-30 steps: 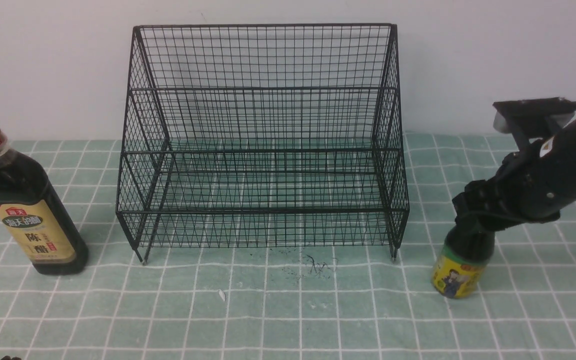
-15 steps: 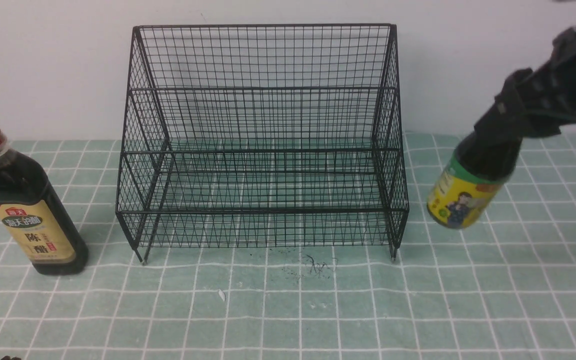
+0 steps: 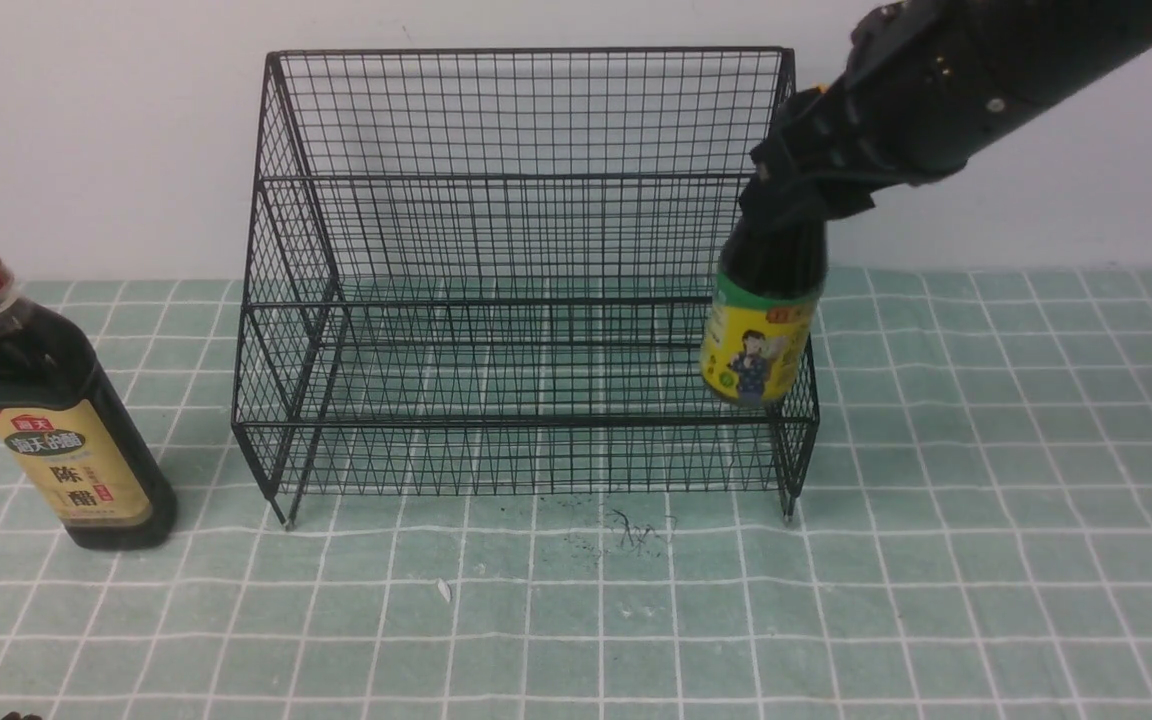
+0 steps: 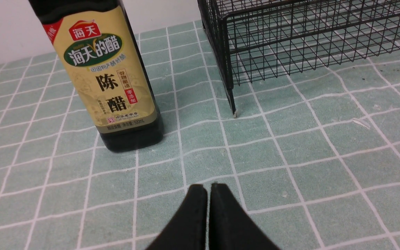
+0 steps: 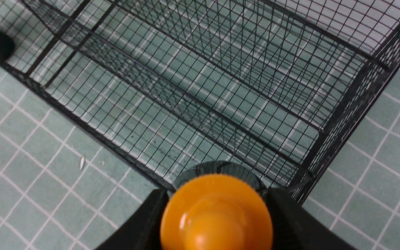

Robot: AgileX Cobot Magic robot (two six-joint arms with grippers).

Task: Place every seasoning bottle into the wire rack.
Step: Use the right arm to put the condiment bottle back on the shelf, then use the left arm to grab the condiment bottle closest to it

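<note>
right gripper (image 3: pixel 798 200) grips the short bottle (image 3: pixel 761 330) by the neck, upright in the air at front right corner of the rack (image 3: pixel 526 180), w/ lower shelf left & below it; left gripper (image 4: pixel 207 194) is closed, empty, near the tall bottle (image 3: pixel 56 420) standing left of rack.
</note>
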